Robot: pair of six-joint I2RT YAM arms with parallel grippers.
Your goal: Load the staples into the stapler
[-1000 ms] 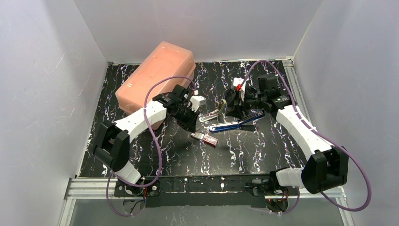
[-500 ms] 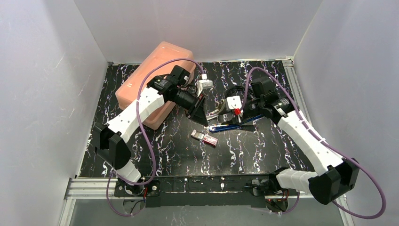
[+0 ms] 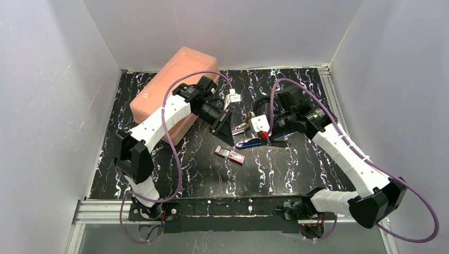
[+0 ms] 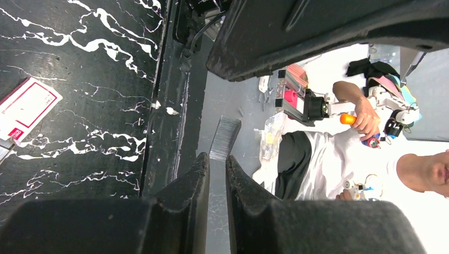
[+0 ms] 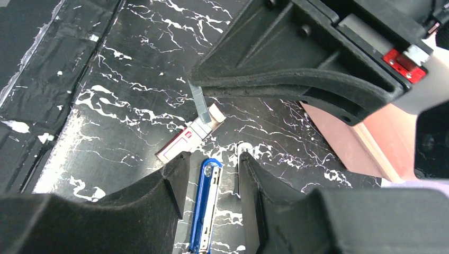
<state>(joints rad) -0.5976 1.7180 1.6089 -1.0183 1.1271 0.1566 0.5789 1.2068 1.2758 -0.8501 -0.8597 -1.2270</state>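
Observation:
The staples box [image 3: 230,154], pink-red with a pale label and its tray slid out, lies on the black marbled table; it also shows in the left wrist view [image 4: 26,108] and the right wrist view [image 5: 188,138]. The blue stapler [image 3: 259,141] lies opened just behind it, its silver part [image 3: 238,128] to the left. My left gripper [image 3: 225,135] is shut on a grey staple strip [image 4: 226,137], which hangs from its tips above the box [image 5: 200,108]. My right gripper [image 5: 212,156] is open and is held in the air, well above the stapler.
A large salmon-pink plastic case [image 3: 174,90] stands at the back left, close behind the left arm. White walls close in the table on three sides. The table's near edge and rail [image 4: 174,106] show in the left wrist view. Purple cables loop over both arms.
My right gripper has swung up and towards the table's near edge, well above the stapler. My left arm has risen and its gripper shifted slightly right, tilted over the box.

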